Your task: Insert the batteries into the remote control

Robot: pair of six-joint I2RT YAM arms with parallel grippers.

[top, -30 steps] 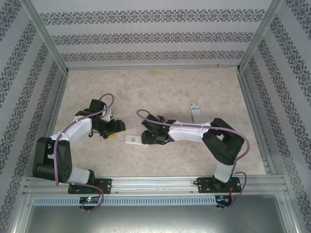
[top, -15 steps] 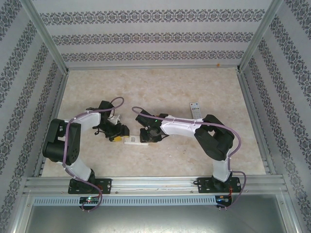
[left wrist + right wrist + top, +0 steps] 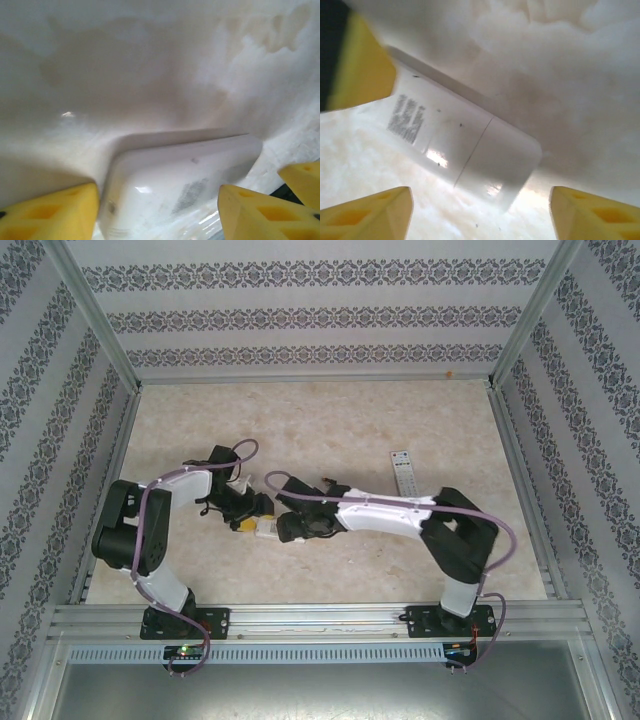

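On the desk (image 3: 330,420) both arms meet over the wide remote (image 3: 460,130), which lies back-up with its cover seam showing. Left pincer (image 3: 155,212) and right pincer (image 3: 482,212) each gape wide astride one end, likely to steady it. The slim remote (image 3: 402,472) lies well apart, unobstructed.

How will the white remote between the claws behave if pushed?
The remote looks rigid, so it probably will not bend. Its glossy back may be slippery to grip. Lying flat, it should slide, not roll.
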